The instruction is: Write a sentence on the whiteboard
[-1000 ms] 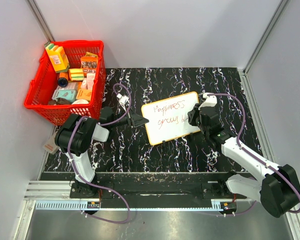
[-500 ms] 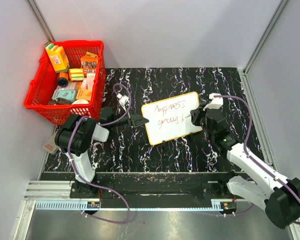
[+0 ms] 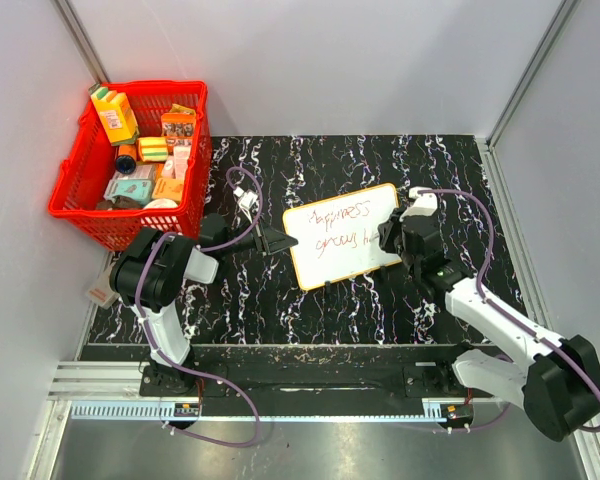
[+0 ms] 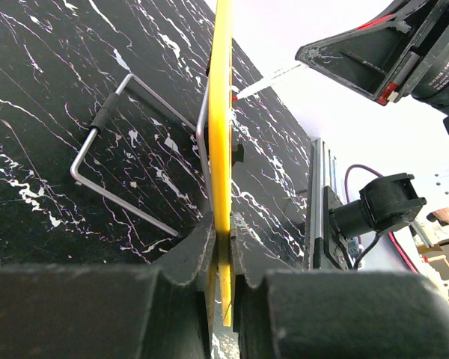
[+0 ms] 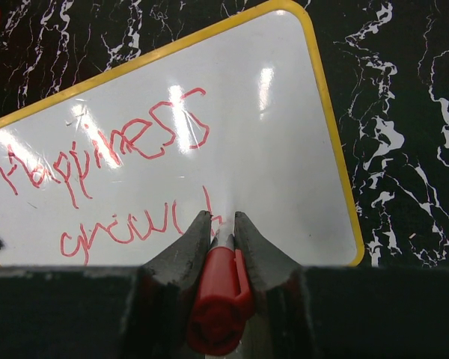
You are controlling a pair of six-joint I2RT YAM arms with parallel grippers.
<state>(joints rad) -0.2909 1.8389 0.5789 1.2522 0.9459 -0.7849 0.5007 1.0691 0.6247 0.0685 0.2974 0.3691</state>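
The whiteboard (image 3: 342,234) with its yellow rim lies tilted mid-table, propped on a wire stand (image 4: 127,161). Its red sentence (image 5: 105,153) reads "Happiness" above a second line that starts "grow". My left gripper (image 3: 277,241) is shut on the board's left edge; in the left wrist view the yellow rim (image 4: 222,142) runs edge-on between the jaws. My right gripper (image 5: 222,219) is shut on a red-capped marker (image 5: 220,292), tip down on the board at the end of the second line. The same gripper (image 3: 392,236) hangs over the board's right end in the top view.
A red basket (image 3: 80,205) full of small boxes and packets stands at the back left, partly off the black marbled table (image 3: 380,165). Grey walls close in the left, back and right sides. A rail (image 3: 280,375) runs along the near edge.
The right gripper with the marker shifted right and back left over the board's right end, adding strokes to the second line. The left gripper and board stayed still.
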